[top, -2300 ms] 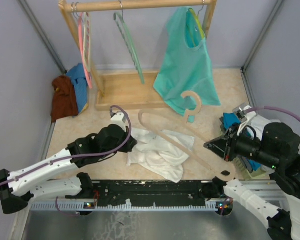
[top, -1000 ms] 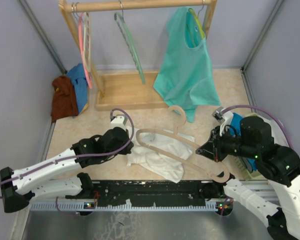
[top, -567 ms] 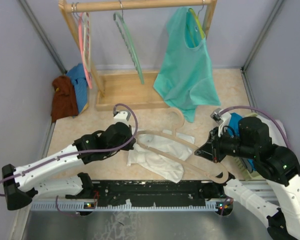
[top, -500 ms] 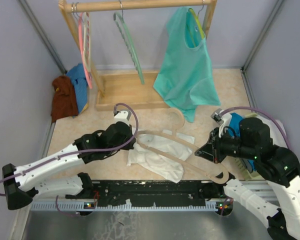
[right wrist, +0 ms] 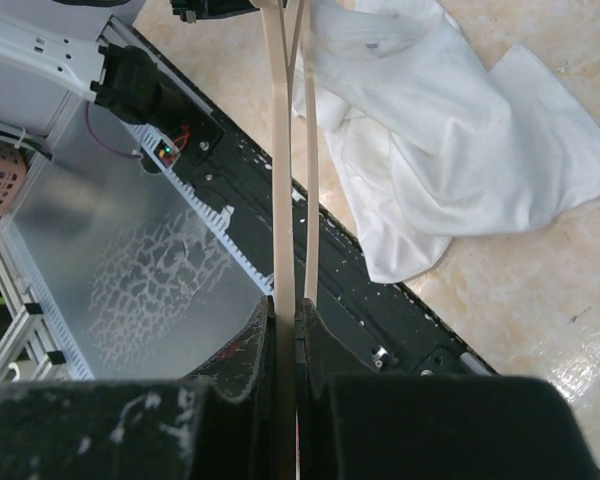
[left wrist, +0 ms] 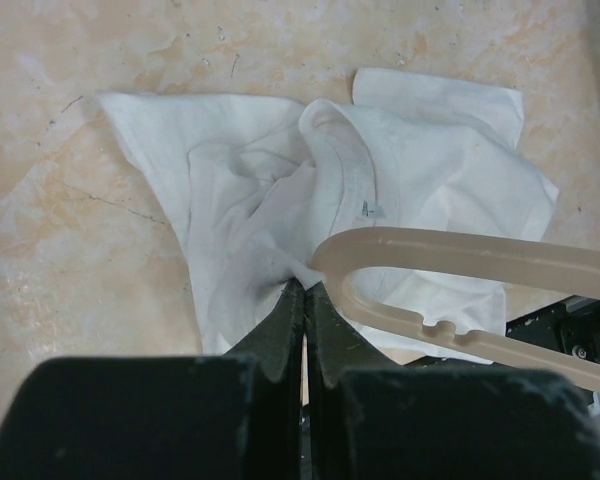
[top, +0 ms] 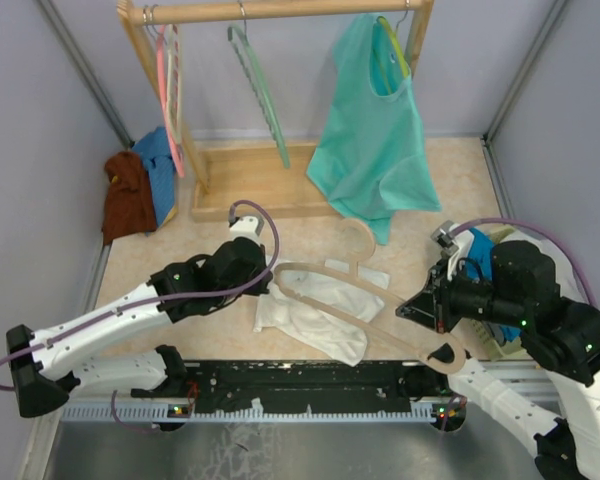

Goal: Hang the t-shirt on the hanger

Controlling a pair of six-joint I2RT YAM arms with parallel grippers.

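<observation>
The white t-shirt (top: 315, 312) lies crumpled on the table ahead of the arms. The beige hanger (top: 352, 300) is held tilted over it, its hook (top: 364, 234) pointing toward the rack. My left gripper (top: 271, 286) is shut on a fold of the t-shirt (left wrist: 380, 170) right beside the hanger's rounded left end (left wrist: 332, 266); the gripper's tips (left wrist: 305, 290) pinch white cloth. My right gripper (top: 418, 309) is shut on the hanger's right arm. In the right wrist view the gripper (right wrist: 285, 305) clamps the hanger's bar (right wrist: 277, 150), with the t-shirt (right wrist: 430, 120) beyond it.
A wooden rack (top: 235, 185) stands at the back with pink hangers (top: 167, 90), a thin green hanger (top: 262, 95) and a teal sleeveless top (top: 370, 135). Rust-brown (top: 128, 200) and blue (top: 161, 165) garments lie at back left. A basket with blue cloth (top: 477, 250) sits beside the right arm.
The right gripper carried the hanger left and lower, over the t-shirt. The left gripper barely moved, with shirt fabric now at the hanger's left end. The right arm shifted slightly down.
</observation>
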